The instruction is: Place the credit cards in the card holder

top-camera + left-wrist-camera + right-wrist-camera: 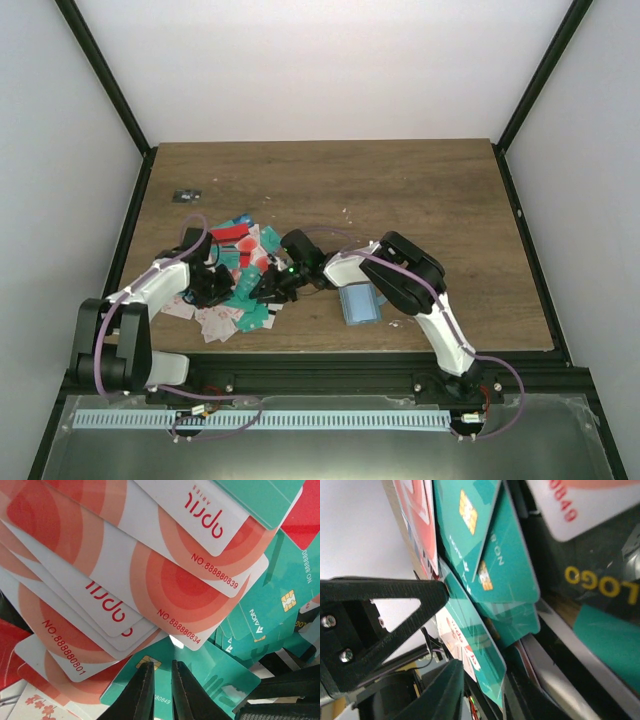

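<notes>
– Credit cards point(240, 240) heaped toward the near-left corner of the desk point(420, 190): red, teal and white-and-red, fanned over one another. Card holder point(360, 303) lies flat by the near edge, right of the heap and apart from it. Both arms are down in the pile.
– Claws?
– Left gripper point(161, 666): fingers set at a thin slit above a teal chip card point(200, 680), nothing in it. Right gripper point(482, 682): the edge of a teal card point(480, 650) runs between the fingers. Pinched or merely passing, cannot tell.
– Step in hand, by my read: lifting one card free. How to do it well?
– Take a single edge, not the stack. Let the left pin the neighbours. Lift level so none ride along.
– Blind spots?
– Overhead, the arms cover both fingertips and the heap's middle. Holder's pockets and tab too small to read. Right wrist view is tilted, most cards cut off.
</notes>
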Tool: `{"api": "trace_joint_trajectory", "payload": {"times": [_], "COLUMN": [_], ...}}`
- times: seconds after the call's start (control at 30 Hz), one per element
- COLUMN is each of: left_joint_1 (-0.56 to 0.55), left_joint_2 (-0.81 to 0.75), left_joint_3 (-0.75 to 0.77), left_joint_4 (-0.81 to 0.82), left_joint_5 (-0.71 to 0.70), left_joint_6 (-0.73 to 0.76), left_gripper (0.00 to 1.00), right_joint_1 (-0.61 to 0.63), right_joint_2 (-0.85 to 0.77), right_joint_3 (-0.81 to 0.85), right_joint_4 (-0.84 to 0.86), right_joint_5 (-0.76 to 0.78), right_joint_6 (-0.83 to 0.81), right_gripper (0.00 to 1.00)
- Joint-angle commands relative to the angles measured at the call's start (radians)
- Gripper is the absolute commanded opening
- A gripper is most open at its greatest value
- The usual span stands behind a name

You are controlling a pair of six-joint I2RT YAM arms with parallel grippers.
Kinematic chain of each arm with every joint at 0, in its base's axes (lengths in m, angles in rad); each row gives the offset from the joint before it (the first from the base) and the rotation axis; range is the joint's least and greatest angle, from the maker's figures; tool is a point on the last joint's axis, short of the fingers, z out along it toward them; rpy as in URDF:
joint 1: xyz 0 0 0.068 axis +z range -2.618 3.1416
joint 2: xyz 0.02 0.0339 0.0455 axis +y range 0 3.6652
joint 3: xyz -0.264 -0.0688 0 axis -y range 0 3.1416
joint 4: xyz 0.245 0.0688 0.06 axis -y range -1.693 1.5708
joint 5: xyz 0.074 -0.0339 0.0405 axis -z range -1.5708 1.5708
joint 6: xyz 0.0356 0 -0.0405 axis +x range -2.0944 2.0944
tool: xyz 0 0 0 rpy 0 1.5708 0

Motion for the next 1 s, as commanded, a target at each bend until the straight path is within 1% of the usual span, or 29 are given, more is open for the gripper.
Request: {"api": "trace_joint_trajectory", "payload": {"times": [0.0, 0.07, 0.2, 0.23, 0.37, 0.47, 0.6, 0.67, 0.87, 0.97], "left_joint_1": [0.002, 0.003, 0.001, 0.002, 0.002, 0.002, -0.001, -0.003, -0.006, -0.006], "left_joint_2": [0.011, 0.006, -0.009, -0.015, -0.071, -0.151, -0.265, -0.31, -0.385, -0.413], "left_joint_3": [-0.046, -0.048, -0.053, -0.052, -0.033, 0.011, 0.086, 0.128, 0.271, 0.333], "left_joint_4": [-0.052, -0.052, -0.055, -0.056, -0.077, -0.112, -0.144, -0.168, -0.241, -0.234], "left_joint_5": [-0.002, 0.002, 0.008, 0.008, 0.01, 0.013, 0.048, 0.055, 0.08, 0.114], "left_joint_6": [-0.015, -0.016, -0.021, -0.021, -0.029, -0.039, -0.056, -0.094, -0.122, -0.141], "left_gripper": [0.13, 0.12, 0.13, 0.13, 0.14, 0.2, 0.33, 0.37, 0.41, 0.42], "right_joint_1": [0.013, 0.013, 0.013, 0.013, 0.013, 0.012, 0.007, 0.0, -0.04, -0.076], "right_joint_2": [0.03, 0.031, 0.039, 0.039, 0.024, -0.023, -0.094, -0.133, -0.267, -0.344], "right_joint_3": [-0.005, -0.01, -0.011, -0.011, -0.007, 0.001, 0.019, 0.026, 0.035, 0.031], "right_joint_4": [0.089, 0.104, 0.119, 0.118, 0.066, -0.007, -0.09, -0.127, -0.222, -0.264], "right_joint_5": [-0.004, -0.005, -0.011, -0.012, -0.014, -0.012, -0.006, -0.001, 0.032, 0.059], "right_joint_6": [0.04, 0.046, 0.048, 0.047, 0.02, -0.025, -0.075, -0.091, -0.145, -0.168], "right_gripper": [0.2, 0.15, 0.02, 0.01, 0.01, 0.01, 0.01, 0.01, 0.01, 0.01]}}
